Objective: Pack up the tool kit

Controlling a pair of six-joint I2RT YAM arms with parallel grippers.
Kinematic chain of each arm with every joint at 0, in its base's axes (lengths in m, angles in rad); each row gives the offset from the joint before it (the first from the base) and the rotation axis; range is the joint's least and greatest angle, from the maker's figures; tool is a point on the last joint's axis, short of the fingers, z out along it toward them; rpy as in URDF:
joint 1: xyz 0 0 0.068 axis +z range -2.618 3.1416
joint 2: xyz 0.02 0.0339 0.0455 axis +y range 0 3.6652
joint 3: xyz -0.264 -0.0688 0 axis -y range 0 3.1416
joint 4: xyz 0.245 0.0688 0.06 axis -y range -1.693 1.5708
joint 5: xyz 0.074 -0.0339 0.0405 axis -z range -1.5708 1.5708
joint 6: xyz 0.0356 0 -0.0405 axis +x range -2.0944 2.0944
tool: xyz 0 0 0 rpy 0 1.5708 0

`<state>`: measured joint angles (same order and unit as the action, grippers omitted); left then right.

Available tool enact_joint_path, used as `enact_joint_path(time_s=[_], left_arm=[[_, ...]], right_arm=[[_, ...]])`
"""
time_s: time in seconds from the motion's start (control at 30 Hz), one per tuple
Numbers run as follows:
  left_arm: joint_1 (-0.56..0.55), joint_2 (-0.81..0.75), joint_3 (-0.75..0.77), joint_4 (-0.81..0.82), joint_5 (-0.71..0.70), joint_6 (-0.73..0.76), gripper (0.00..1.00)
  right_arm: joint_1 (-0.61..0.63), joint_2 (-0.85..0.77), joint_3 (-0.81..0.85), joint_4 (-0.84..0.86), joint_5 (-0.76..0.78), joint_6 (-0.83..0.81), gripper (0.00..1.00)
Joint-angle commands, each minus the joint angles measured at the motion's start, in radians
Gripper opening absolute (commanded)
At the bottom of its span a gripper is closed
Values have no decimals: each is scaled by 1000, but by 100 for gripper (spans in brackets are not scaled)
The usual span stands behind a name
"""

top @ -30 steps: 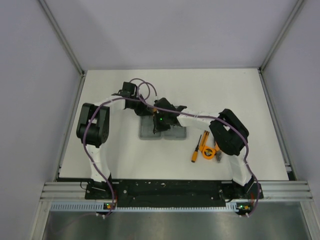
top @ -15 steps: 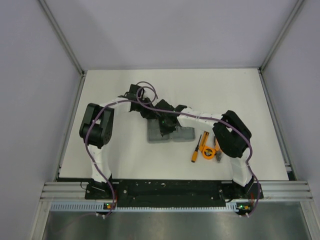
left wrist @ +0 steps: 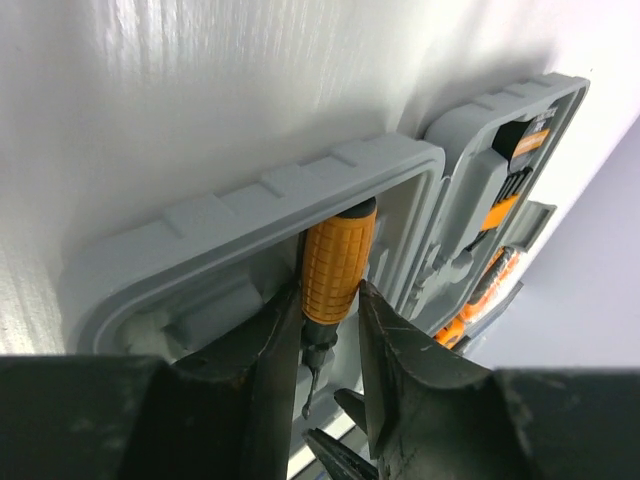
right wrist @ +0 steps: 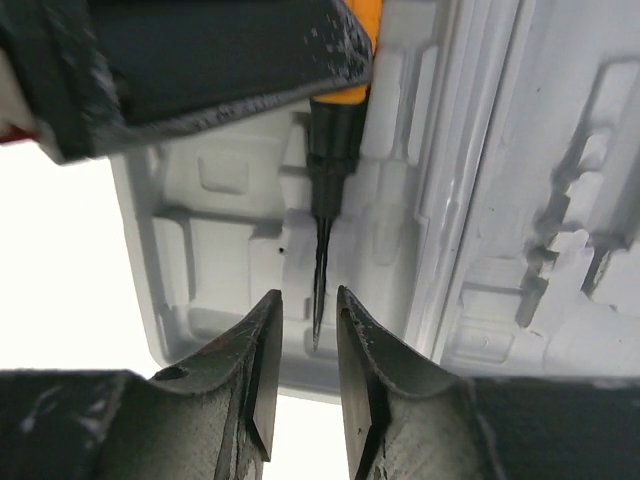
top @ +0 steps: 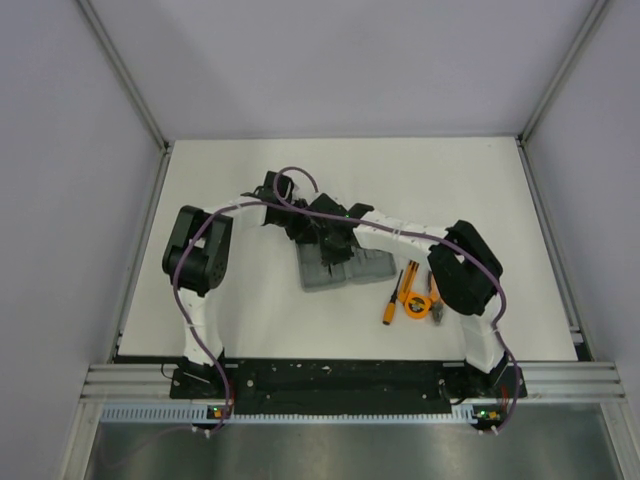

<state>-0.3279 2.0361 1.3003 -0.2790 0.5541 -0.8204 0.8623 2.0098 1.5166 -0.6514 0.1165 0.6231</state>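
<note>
The grey case lies open in the middle of the table, its two halves side by side. Both grippers meet over its left half. An orange-handled screwdriver lies along that half, with its handle end against the rim. My left gripper is open, its fingers close on either side of the handle's lower end. My right gripper is open too, and the screwdriver's thin tip hangs free between its fingers. In the top view the left gripper and right gripper hide the screwdriver.
Loose tools lie right of the case: an orange screwdriver, a round tape measure and pliers. The case's right half holds more orange-and-black tools. The right arm's elbow stands over the loose tools.
Both grippers have opened off the screwdriver, the right one letting go of its tip. The case has slid right and turned a little, and both arms shifted right with it.
</note>
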Motion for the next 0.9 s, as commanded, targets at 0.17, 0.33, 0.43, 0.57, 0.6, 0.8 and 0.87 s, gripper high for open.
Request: enact_joint_path(time_s=[0.17,0.33,0.43,0.57,0.6,0.8,0.87], left_arm=[[-7,45,-12,-75,-37,18,27],[-7,42,-4,-81,-33,30,26],[-7,26,16,-103,-42,46,35],[-7,-10,60,-140,-52,67,53],[-5,-19,71,-149,-52,70,55],[-3,-68,93,-166,-59,81,62],[-3,-80,91,-169,-62,87,64]], right_arm=[[6,-43,31,4,35,15,20],[6,-51,10,9,43,21,9],[6,-74,4,7,67,23,10],[-12,-127,-18,9,106,26,14],[-19,-143,-30,6,117,26,16],[-81,-268,-140,-7,166,59,26],[-103,-311,-189,-10,179,81,29]])
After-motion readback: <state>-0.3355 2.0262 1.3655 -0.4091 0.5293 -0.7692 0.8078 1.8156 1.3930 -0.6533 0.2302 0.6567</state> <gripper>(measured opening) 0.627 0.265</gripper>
